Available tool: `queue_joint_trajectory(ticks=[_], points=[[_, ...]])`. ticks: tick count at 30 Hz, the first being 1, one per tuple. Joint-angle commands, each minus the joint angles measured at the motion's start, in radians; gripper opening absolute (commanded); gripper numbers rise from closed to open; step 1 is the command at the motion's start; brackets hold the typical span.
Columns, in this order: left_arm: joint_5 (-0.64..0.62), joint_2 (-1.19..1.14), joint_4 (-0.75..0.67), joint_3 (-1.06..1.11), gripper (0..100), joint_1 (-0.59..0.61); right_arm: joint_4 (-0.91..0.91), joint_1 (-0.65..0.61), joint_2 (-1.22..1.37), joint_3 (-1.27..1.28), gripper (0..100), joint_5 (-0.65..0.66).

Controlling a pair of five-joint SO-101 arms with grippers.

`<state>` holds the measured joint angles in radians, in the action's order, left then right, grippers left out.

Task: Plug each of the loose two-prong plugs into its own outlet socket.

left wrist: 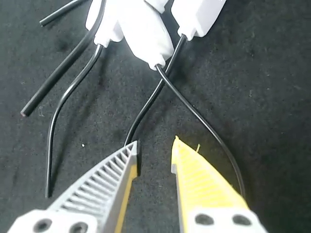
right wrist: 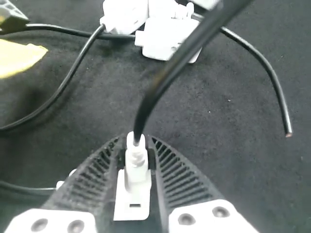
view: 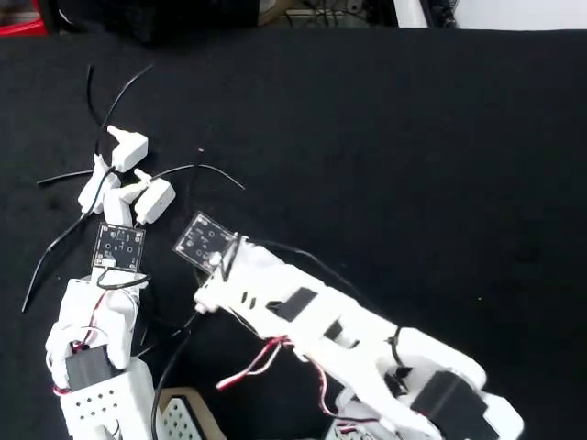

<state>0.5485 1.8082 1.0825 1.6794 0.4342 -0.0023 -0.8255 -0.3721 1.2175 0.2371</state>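
Care is what this step needs most. The right tool (right wrist: 135,143) is pinching one white plug (right wrist: 132,187) between its two black fingers, low over the black desk (view: 413,137). I think the job now is to carry this plug to a socket and push it in. The grip should be tight, so the plug cannot slip or twist when it is pushed. The push should go straight along the plug, not from the side, or the prongs may bend.

The plug lies long-ways between the fingers, in line with them. Its black cord (right wrist: 165,77) comes out at the fingertip end and runs off toward the pile of white pieces (right wrist: 165,34). So the cord end points away from the arm. The prongs are hidden, and I guess they face back into the tool. If so, the plug may have to be turned first. I cannot tell which white pieces are sockets.

The left tool (left wrist: 154,143) is only partly open, holding nothing. It hangs just above two crossing cords (left wrist: 160,90) near the same pile.
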Motion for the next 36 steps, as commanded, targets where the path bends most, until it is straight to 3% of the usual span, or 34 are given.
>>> queue_joint_trajectory(ticks=[1,6,9,11,14,19,24,31,36], points=[[0.011,0.009,0.003,-0.001,13,0.002,-0.153,0.017,-0.093,0.067,1.1,-0.006],[0.011,0.009,0.002,-0.001,13,-0.001,-0.298,0.009,-0.186,0.147,1.1,-0.009],[0.008,0.012,0.000,0.001,13,-0.002,-0.288,0.009,-0.278,0.153,1.1,-0.015],[-0.003,0.014,-0.002,-0.007,13,-0.004,-0.184,-0.018,-0.344,0.153,1.1,-0.015],[-0.135,0.015,-0.018,-0.074,12,0.004,-0.008,-0.074,-0.444,0.150,1.1,-0.008],[-0.463,0.015,-0.034,-0.262,12,-0.033,0.026,-0.083,-0.564,0.203,1.1,-0.008],[-0.601,0.015,-0.026,-0.390,12,-0.209,0.026,-0.084,-0.582,0.228,1.1,-0.008],[-0.597,0.014,0.097,-0.453,12,-0.533,0.026,-0.072,-0.582,0.229,1.1,-0.006],[-0.563,0.014,0.123,-0.449,12,-0.621,0.026,-0.061,-0.582,0.229,1.1,-0.006]])
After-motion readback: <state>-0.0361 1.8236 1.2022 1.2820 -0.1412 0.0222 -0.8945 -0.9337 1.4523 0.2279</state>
